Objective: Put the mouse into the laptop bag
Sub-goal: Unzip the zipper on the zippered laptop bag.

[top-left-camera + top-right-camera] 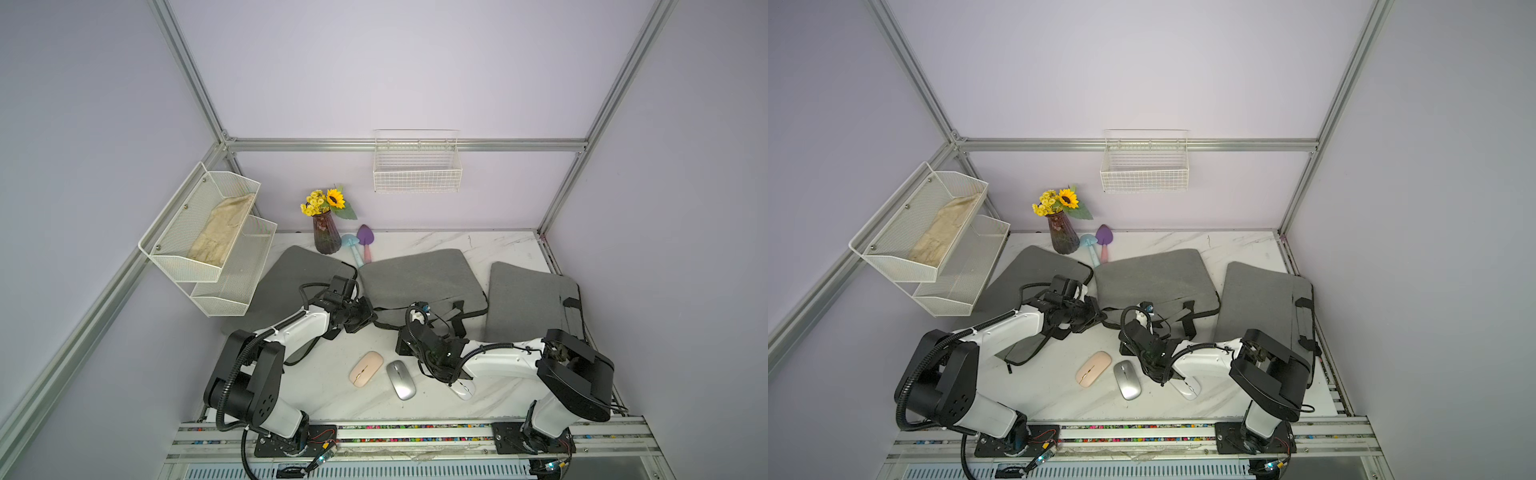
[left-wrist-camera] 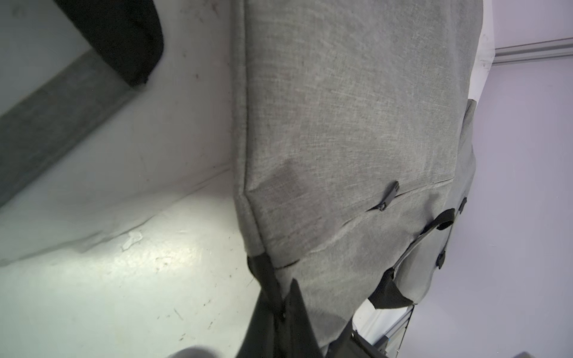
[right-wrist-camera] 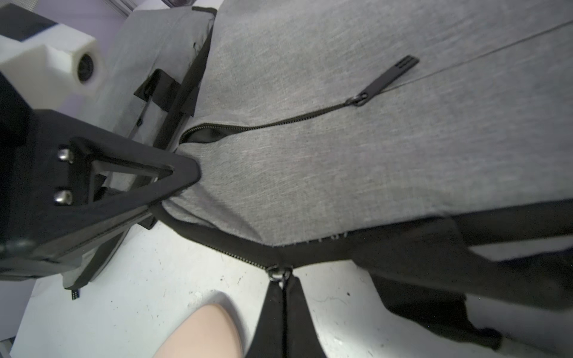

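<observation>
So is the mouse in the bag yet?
Not yet. Done: the left gripper pinches the middle bag's corner, and the right gripper is shut on its zipper pull. In hand: getting that bag open; only the front pocket zipper gapes a bit. Left: the pink mouse, silver mouse and white mouse all lie on the table, none picked up.

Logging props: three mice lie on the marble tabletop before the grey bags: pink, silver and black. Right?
Not quite: the third mouse is white, not black. Both top views show the pink oval mouse, the silver oval mouse and the white plastic mouse, partly under the right arm, on the marble tabletop before the grey fabric laptop bags.
</observation>
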Available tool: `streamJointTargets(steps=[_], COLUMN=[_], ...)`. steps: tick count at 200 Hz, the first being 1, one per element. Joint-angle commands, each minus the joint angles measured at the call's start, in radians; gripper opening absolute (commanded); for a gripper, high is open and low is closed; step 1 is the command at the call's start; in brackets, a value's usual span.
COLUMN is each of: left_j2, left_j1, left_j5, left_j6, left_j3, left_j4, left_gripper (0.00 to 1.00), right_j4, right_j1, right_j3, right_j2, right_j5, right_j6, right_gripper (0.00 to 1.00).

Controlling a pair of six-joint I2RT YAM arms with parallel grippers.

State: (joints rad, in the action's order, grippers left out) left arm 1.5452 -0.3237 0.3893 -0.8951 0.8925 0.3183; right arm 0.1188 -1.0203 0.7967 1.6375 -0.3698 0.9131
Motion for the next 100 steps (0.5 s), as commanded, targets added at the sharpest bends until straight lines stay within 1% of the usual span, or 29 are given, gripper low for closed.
streamJointTargets(steps=[1, 17, 38, 73, 86, 100], left_j2=[0.030, 0.044, 0.057, 0.062, 0.059, 0.038], left_j1=[0.125, 0.145, 0.163, 0.187, 0.190, 0.182], left_j5=[-0.137, -0.138, -0.194, -0.218, -0.188, -0.157], left_j6=[0.057, 0.073, 0.090, 0.094, 0.093, 0.078], left_j3=[0.176, 0.212, 0.264, 0.268, 0.260, 0.220], left_j4=[-0.080, -0.067, -0.015, -0.010, -0.011, -0.054], left_gripper=[0.00, 0.00, 0.00, 0.00, 0.00, 0.00], right_j4=[-0.185, -0.202, -0.223, -0.229, -0.208, -0.125], right_j1=[0.009, 0.015, 0.026, 0.035, 0.035, 0.035], right_j3=[-0.045, -0.042, -0.040, -0.015, 0.003, 0.011], right_j2=[-0.018, -0.012, -0.016, 0.002, 0.006, 0.001], right_j5=[-0.067, -0.075, -0.084, -0.065, -0.052, -0.010], right_j6=[0.039, 0.049, 0.061, 0.053, 0.021, -0.038], right_gripper=[0.00, 0.00, 0.00, 0.00, 0.00, 0.00])
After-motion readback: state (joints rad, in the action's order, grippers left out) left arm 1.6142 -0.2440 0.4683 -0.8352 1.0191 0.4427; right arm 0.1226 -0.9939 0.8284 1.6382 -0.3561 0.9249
